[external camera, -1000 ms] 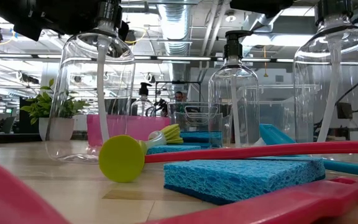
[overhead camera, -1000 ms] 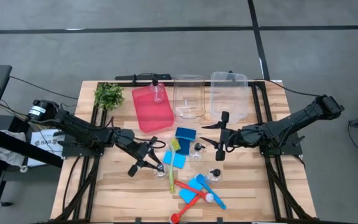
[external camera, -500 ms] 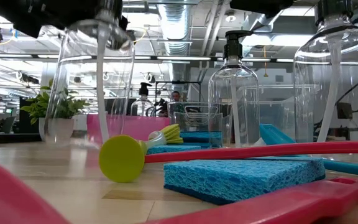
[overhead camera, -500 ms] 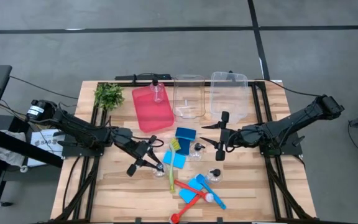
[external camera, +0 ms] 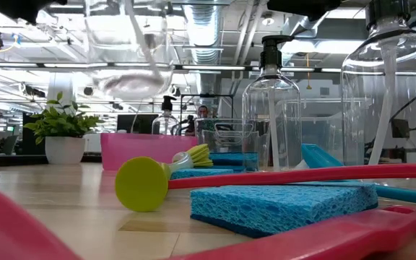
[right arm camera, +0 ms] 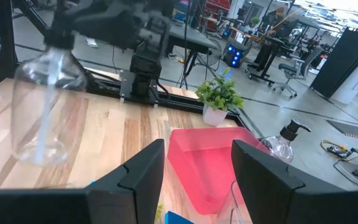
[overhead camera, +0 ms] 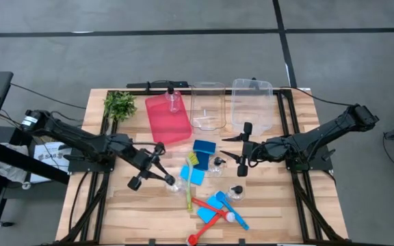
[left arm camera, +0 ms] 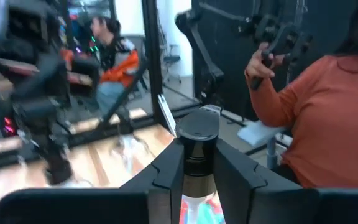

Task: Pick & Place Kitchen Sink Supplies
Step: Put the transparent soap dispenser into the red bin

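My left gripper (overhead camera: 165, 175) is shut on a clear bottle with a black pump top (external camera: 127, 50), held up over the near left of the table. The right wrist view shows the bottle's body (right arm camera: 44, 106) hanging in the air. My right gripper (overhead camera: 226, 148) hovers open at mid right with nothing between its fingers. On the wood lie blue sponges (overhead camera: 204, 147) (overhead camera: 191, 175) (overhead camera: 211, 207), a yellow-green brush (overhead camera: 189, 188), a red brush (overhead camera: 206, 223), a blue brush (overhead camera: 236, 216) and two more bottles (overhead camera: 217, 164) (overhead camera: 237, 193), which stand on their bases. My left gripper pinches the bottle's black pump collar (left arm camera: 197, 158), just under the pump head, between its two fingers. The fingers come level from the table's left side. The clear body (external camera: 127, 72) hangs below them, lifted clear of the table, roughly upright.
A red bin (overhead camera: 164, 123) with a bottle (overhead camera: 174, 101) in it stands at the far middle, two clear bins (overhead camera: 207, 116) (overhead camera: 252, 113) to its right and a potted plant (overhead camera: 120, 104) at the far left. A person in an orange sleeve (left arm camera: 316, 118) is beyond the table.
My left gripper has risen and drawn back a little toward the table's left edge, still shut on the bottle. The bottle, which stood with its base on the wood, tipped slightly, then came up clear of the table.
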Action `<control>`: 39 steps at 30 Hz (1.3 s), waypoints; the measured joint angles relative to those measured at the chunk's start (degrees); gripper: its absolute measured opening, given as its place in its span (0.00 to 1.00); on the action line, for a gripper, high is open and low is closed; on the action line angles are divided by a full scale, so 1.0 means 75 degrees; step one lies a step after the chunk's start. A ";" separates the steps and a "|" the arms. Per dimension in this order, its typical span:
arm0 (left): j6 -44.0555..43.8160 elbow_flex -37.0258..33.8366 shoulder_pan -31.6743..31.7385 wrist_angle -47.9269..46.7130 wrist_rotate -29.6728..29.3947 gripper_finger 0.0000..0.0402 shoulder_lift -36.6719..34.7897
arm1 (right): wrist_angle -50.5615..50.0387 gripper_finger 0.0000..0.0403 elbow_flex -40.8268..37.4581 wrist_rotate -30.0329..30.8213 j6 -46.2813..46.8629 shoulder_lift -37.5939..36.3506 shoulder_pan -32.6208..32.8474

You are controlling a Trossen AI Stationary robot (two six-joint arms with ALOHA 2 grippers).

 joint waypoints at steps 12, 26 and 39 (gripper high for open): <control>0.0329 0.0000 0.1066 -0.0089 -0.0041 0.14 -0.1273 | -0.0002 0.45 0.0000 -0.0002 0.0002 0.0001 0.0000; 0.0189 0.0009 0.2667 -0.1005 -0.0043 0.02 -0.1740 | -0.0006 0.45 0.0000 -0.0002 0.0000 0.0001 0.0002; 0.0040 0.0009 0.1466 -0.1921 -0.0038 0.14 -0.1750 | -0.0026 0.45 0.0001 -0.0002 0.0002 0.0001 0.0003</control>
